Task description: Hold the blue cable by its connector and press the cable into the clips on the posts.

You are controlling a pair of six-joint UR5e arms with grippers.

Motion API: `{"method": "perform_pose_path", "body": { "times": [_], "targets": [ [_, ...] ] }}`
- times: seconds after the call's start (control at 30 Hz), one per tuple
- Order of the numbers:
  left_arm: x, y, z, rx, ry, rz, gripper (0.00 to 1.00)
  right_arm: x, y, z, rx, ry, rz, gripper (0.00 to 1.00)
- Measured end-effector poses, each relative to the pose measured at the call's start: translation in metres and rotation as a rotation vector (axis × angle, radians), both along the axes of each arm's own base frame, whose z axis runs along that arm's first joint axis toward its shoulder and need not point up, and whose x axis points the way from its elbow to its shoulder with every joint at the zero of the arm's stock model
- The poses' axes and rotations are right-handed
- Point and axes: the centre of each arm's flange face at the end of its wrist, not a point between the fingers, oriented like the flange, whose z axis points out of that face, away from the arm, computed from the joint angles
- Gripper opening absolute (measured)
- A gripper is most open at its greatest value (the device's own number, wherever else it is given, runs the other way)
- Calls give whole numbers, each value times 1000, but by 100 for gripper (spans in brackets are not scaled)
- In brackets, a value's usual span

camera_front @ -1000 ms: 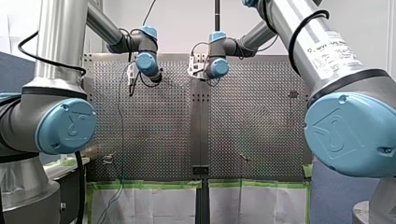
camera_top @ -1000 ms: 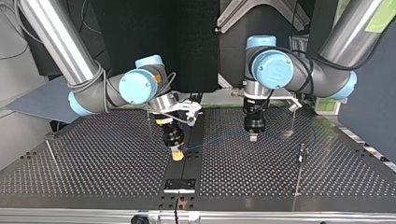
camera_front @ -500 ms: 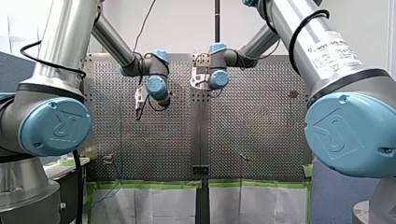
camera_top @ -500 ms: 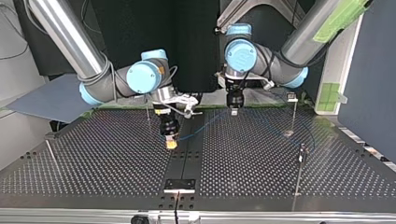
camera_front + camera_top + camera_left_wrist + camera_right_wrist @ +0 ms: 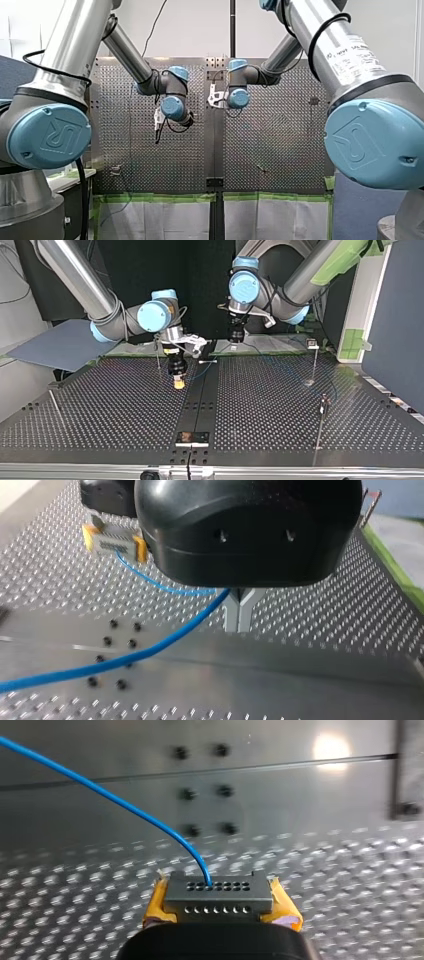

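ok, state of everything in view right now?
right gripper: shut on connector
connector: clamped between yellow pads, cable plugged in
left gripper: shut on blue cable
blue cable: curves loosely between the two grippers
posts: upright; clips too small to tell

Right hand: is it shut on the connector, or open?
Shut on the connector. In the right wrist view the right hand has its yellow pads clamped on both its ends, and the blue cable runs out of it.
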Motion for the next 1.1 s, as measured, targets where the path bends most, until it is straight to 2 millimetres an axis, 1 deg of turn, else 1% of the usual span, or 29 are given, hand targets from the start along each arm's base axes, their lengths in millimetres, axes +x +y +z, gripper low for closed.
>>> {"method": "perform_pose_path", "body": {
  "times": [0.1, 0.2, 0.23, 0.43, 0.63, 0.73, 0.93, 1.1],
  "targets": [
    [0, -7, -10, -17, 1, -12, 0, -3, 0, -25, 15, 18, -6, 0],
    [1, -11, -21, -22, 2, -12, 0, -8, 0, -53, 35, 36, -21, 0],
    [1, -12, -26, -22, 1, -8, 0, -11, 0, -66, 44, 43, -31, 0],
    [6, -13, -49, -13, -2, 23, 0, -28, -2, -119, 95, 58, -75, 0],
    [13, -11, -73, -7, -5, 51, 0, -45, -2, -160, 128, 82, -116, 0],
    [15, -11, -85, -7, -6, 57, 0, -52, 1, -175, 136, 91, -138, 0],
    [18, -13, -108, -10, -4, 54, 0, -62, 11, -191, 138, 96, -175, 0],
    [17, -15, -128, -2, 11, 49, 0, -70, 22, -203, 140, 90, -207, 0]
  ]
}}
